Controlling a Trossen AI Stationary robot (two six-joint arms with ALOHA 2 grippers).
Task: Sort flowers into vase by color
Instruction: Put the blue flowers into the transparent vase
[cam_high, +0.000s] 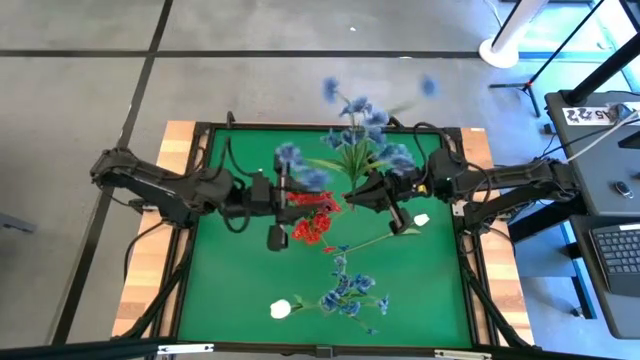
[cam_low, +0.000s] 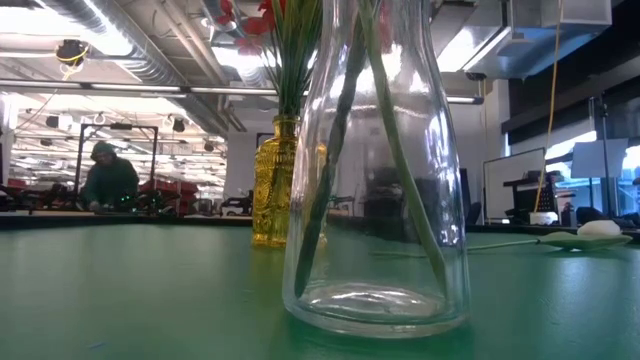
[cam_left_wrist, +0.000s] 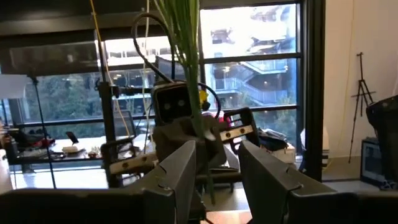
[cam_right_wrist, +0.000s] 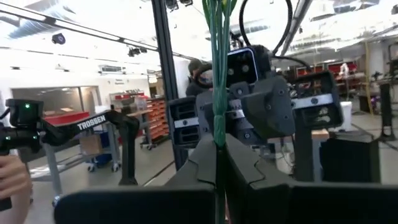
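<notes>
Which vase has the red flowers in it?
The yellow vase, farther back, holds the red flowers. The clear glass vase in front holds only green stems.

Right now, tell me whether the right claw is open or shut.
Shut: the right claw pinches the green stems of a blue-blossom spray between closed fingers.

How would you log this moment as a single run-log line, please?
right gripper: shut on blue flower stems | left gripper: part open, still short of them
</notes>
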